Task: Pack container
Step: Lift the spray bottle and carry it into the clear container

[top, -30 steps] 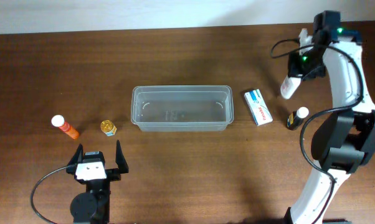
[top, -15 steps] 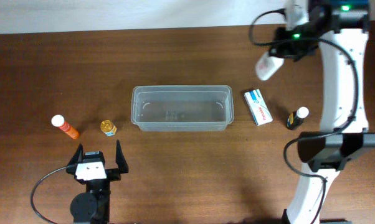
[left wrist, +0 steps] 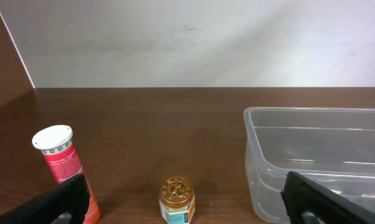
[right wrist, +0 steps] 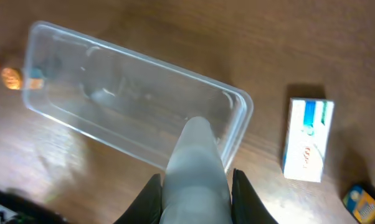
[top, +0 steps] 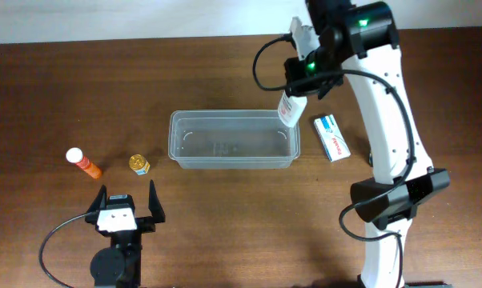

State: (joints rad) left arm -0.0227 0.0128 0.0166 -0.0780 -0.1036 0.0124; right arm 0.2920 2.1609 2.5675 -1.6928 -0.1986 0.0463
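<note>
Seeing the container [top: 233, 140] mid-bench [top: 225, 232], long side running 9 to 3 o'clock, empty: only bare clear floor inside.

Reading the right gripper [top: 293, 102] as clamped on a white bottle [top: 290, 110], fingers pinching it from both sides. Placing the bottle, tilted, over the container's 2 o'clock corner; cannot tell if touching the rim.

Finding the left gripper [top: 127, 190] near the container's 7 o'clock, fingers spread as wide as possible, gripping nothing.

Logging a white-and-blue box [top: 332, 138] flat at the container's 3 o'clock, just beside it, not touching. Logging a small gold-lidded jar [top: 139, 165] and a white-capped orange tube [top: 83, 162] out at 8 to 9 o'clock, jar nearer, both well apart from the container.

View differences:
- Right wrist only: picking up a blurred blue-and-yellow item [right wrist: 362, 205] at the frame's 5 o'clock corner, past the box; cannot identify, not visible overhead.
- Left wrist only: getting a side-on look at the container's end wall, confirming tube and jar upright; no bottle or box in that frame.
</note>
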